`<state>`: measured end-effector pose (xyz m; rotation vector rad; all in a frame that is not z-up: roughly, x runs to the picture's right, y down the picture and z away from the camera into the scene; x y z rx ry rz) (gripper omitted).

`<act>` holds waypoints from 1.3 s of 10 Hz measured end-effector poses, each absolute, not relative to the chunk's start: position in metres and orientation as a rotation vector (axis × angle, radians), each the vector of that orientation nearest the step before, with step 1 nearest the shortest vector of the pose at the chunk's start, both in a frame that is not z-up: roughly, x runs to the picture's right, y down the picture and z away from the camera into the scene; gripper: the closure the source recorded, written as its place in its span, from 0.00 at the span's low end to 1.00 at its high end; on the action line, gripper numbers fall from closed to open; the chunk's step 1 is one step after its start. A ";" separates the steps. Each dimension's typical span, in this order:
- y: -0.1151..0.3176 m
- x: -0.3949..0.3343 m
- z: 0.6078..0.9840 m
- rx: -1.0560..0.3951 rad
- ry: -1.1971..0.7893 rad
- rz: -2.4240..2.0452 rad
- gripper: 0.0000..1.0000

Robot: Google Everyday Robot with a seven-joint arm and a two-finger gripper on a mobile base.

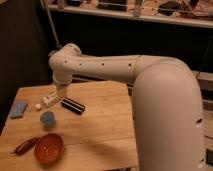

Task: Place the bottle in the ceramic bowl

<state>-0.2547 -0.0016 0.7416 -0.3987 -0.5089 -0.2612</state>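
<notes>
The bottle [49, 99] is small and whitish with a white cap and lies on its side on the wooden table [105, 130], at the back left. My gripper [60, 93] hangs from the white arm [100, 67] right above the bottle's right end, well clear of it. The ceramic bowl [49, 148] is reddish-orange and stands empty near the table's front left edge, well in front of the bottle.
A black rectangular box [73, 105] lies just right of the bottle. A small light-blue cup [47, 118] stands between bottle and bowl. A blue cloth [19, 109] lies far left. A brown object [25, 146] lies left of the bowl. Shelving stands behind.
</notes>
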 end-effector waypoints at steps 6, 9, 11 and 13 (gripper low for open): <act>0.020 -0.294 0.784 -0.453 -0.493 -0.651 0.35; 0.005 -0.321 0.803 -0.421 -0.416 -0.674 0.35; 0.007 -0.337 0.811 -0.415 -0.402 -0.683 0.35; 0.013 -0.348 0.819 -0.418 -0.394 -0.699 0.35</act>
